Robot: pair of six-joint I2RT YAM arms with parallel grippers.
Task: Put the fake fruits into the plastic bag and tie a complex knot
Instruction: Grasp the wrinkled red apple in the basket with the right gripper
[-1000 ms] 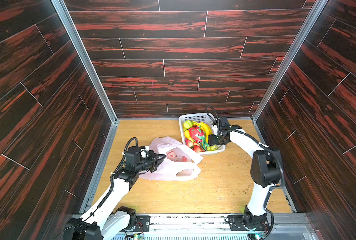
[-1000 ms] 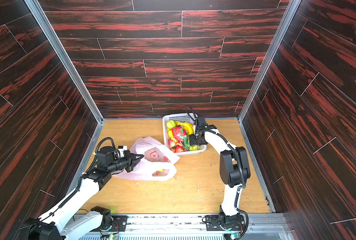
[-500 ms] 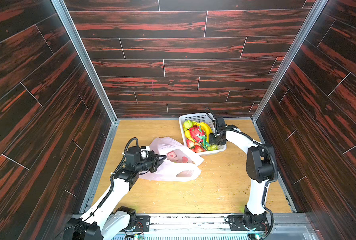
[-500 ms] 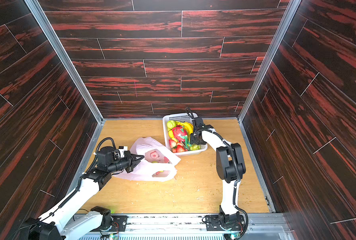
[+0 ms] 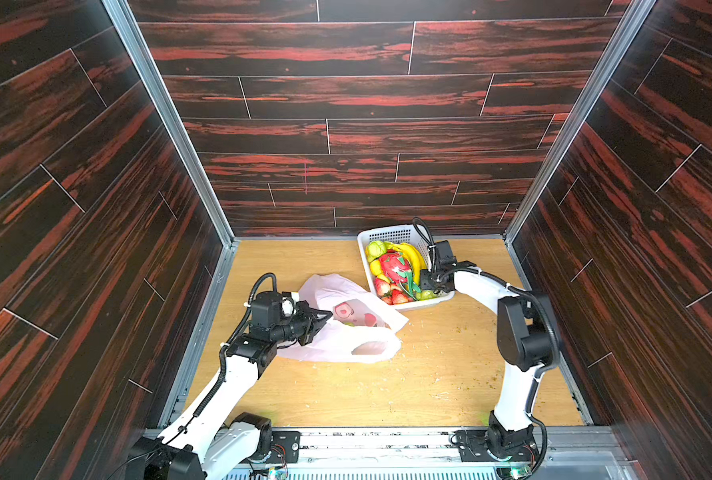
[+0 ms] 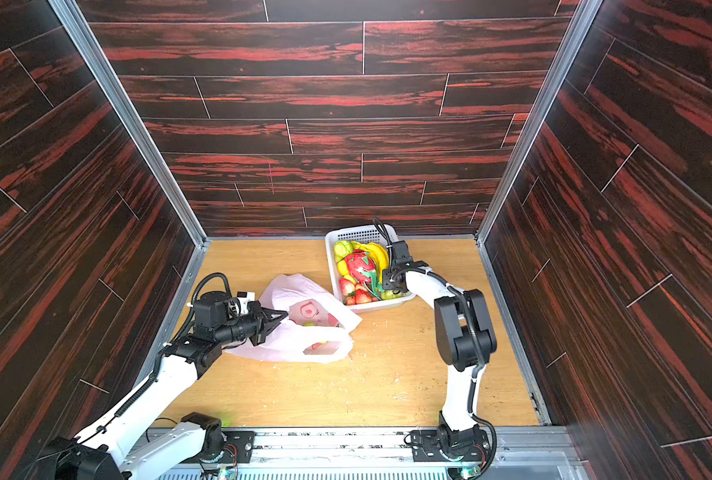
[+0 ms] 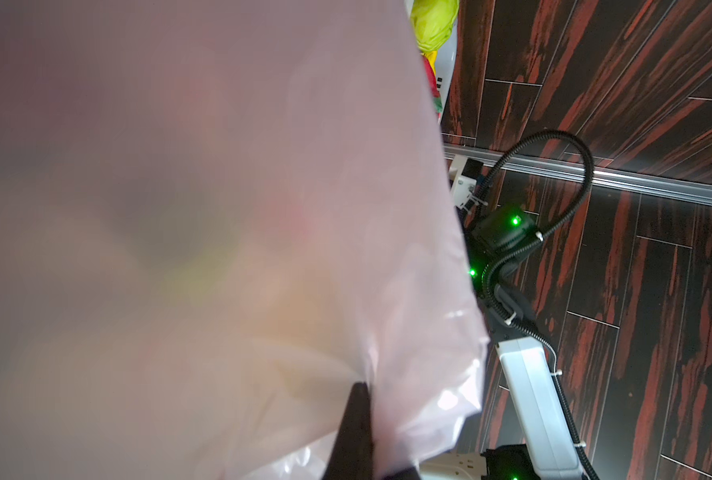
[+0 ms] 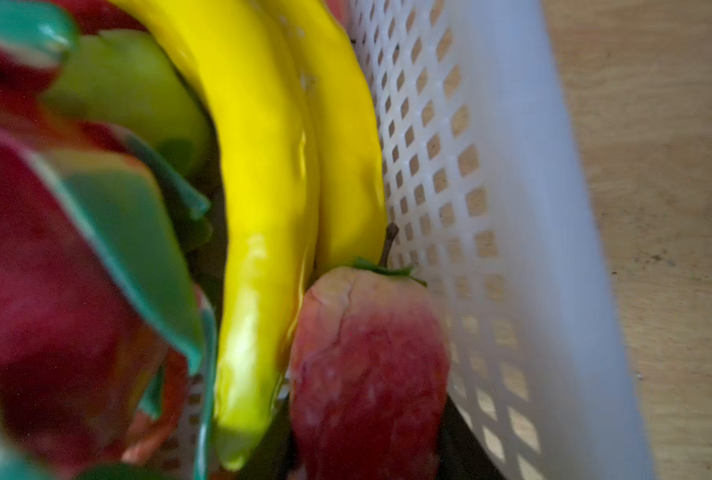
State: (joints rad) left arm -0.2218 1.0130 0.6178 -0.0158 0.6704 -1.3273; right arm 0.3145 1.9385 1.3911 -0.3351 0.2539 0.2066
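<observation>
In the basket point(image 5: 387, 237), right gripper point(image 5: 424, 283) sits low among the fake fruits point(image 5: 395, 266), a red fruit point(image 8: 366, 365) between its fingers. Cannot tell whether it grips. Left gripper point(image 5: 320, 319) is pinched closed on the plastic bag point(image 5: 346, 345) edge beside it, presumably to hold the mouth open for loading.

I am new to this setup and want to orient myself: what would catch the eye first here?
The bright fake fruits heaped in the white basket, at the back, right of centre. Then the pale-pink plastic bag lying left of centre, its edge pinched by the left gripper.
</observation>
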